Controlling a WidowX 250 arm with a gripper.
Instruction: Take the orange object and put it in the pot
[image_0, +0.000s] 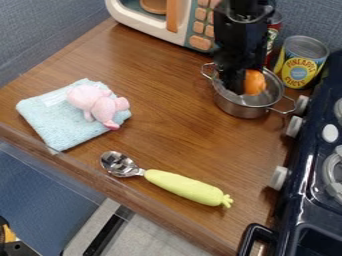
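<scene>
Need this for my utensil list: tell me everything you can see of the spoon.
The spoon has a shiny bowl and short neck that look like metal, and a plump yellow-green handle, apparently plastic or rubber, ending in stubby prongs like a vegetable's top. It lies on the wooden counter, bowl toward the blue cloth but apart from it. Only the counter touches it.

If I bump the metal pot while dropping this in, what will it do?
The pot should stay stiff, given its shiny metal walls. It's probably light for its size, as the rim looks thin. It seems likelier to slide than tip, being wide and squat on a smooth-looking counter.
</scene>
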